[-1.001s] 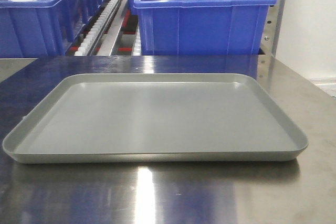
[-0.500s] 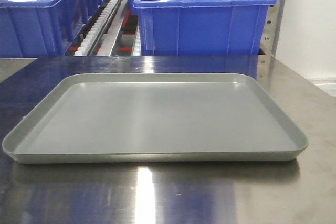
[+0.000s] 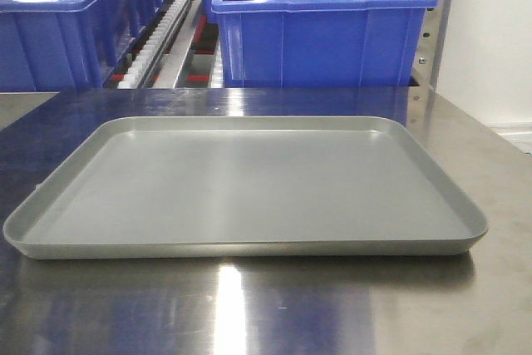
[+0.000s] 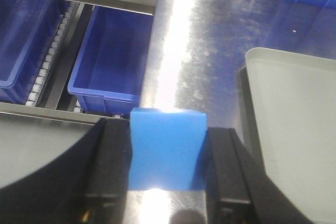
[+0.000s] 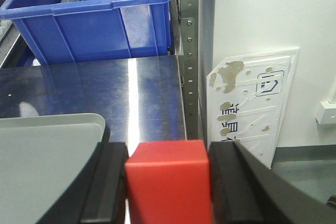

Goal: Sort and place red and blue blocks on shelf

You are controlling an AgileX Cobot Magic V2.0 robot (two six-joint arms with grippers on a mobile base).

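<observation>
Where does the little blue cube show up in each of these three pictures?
Front view: not in it.
Left wrist view: bottom centre, the blue cube held in the left gripper.
Right wrist view: not in it; only a red cube.
Shared landmark: the grey tray, central in front view, at right in left wrist view, lower left in right wrist view.

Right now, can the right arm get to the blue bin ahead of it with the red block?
Probably yes. The right tool holds the red block, and only bare steel tabletop lies between it and the blue bin; the grey tray sits aside.
</observation>
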